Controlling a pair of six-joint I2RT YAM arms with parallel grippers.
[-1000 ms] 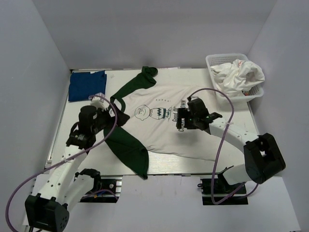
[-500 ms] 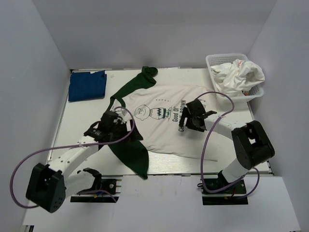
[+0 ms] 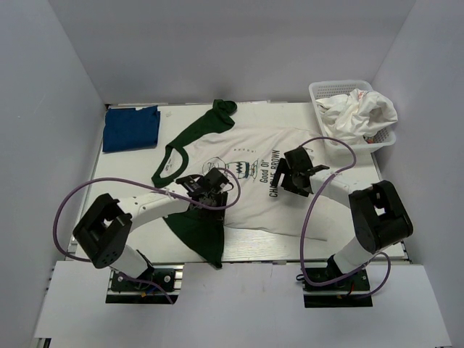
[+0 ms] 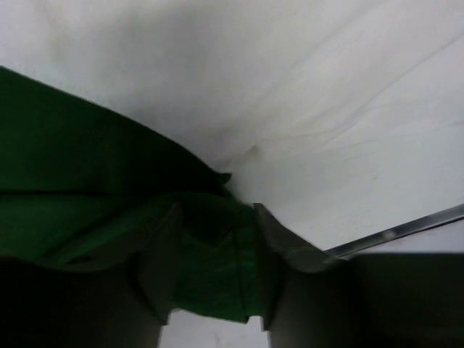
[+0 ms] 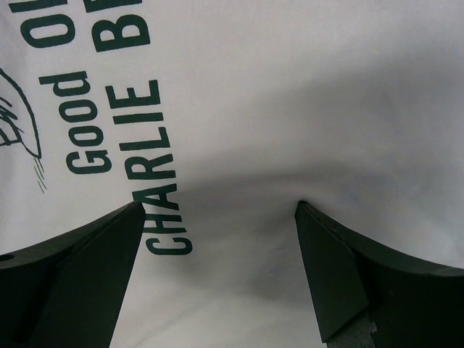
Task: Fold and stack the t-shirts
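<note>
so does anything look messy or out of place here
Yes: white shirts spill over the basket rim at the far right, and the green-sleeved shirt lies unfolded, its near sleeve between the left gripper's closing fingers.

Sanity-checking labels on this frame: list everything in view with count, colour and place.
green-sleeved t-shirt: 1, white with dark green sleeves and print, spread out mid-table
blue t-shirt: 1, dark blue, folded, far-left corner
crumpled shirts: count unclear, white, heaped in the basket
basket: 1, white lattice, far-right corner
table: 1, white, under everything
cables: 2, purple, one looping off each arm
left gripper: 1, black, closing on the green-sleeved t-shirt at its near sleeve
right gripper: 1, black, open over the shirt's white body beside the lettering
</note>
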